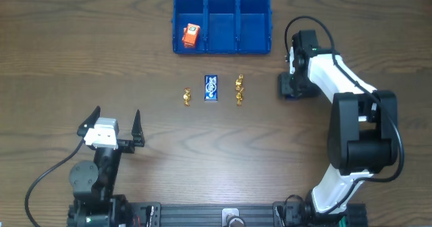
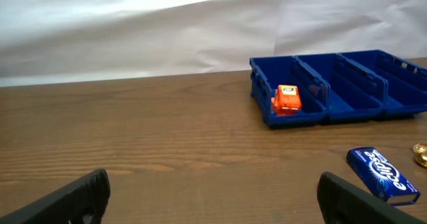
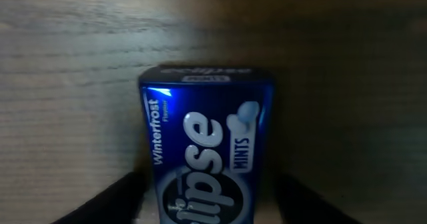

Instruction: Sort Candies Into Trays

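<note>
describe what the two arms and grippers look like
Right arm: white shell links, black joints, looping black cable over its wrist, dark right gripper. Left arm: black body, white wrist block, trailing black cable, left gripper with pointed black fingers.

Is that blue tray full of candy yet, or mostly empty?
Mostly empty. The blue tray holds a single orange candy in its left compartment; the middle and right compartments show bare blue floor.
</note>
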